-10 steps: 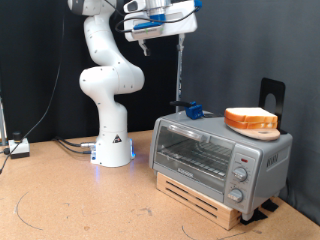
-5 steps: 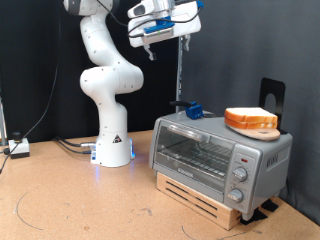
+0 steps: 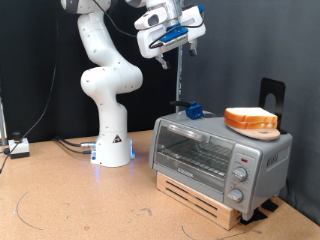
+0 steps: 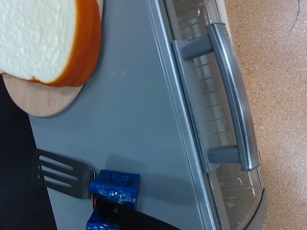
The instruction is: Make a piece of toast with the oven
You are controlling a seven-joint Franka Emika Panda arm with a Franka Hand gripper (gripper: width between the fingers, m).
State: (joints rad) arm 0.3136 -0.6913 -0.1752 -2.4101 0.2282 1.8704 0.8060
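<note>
Now the gripper hangs high above the oven, its door shut.

On the oven roof two stacked bread slices lie on a round board, beside a black-handled spatula with a blue block on it. Bread looks light, soft and crumbly; better take it gently at the crust. The fingers are apart.

Even, fairly bright indoor light against a black backdrop; the worktop shows only faint shadows. Exterior view is low-resolution and soft. In the wrist view the oven top looks bluish, its handle carries pale glare, and the bread is washed out
</note>
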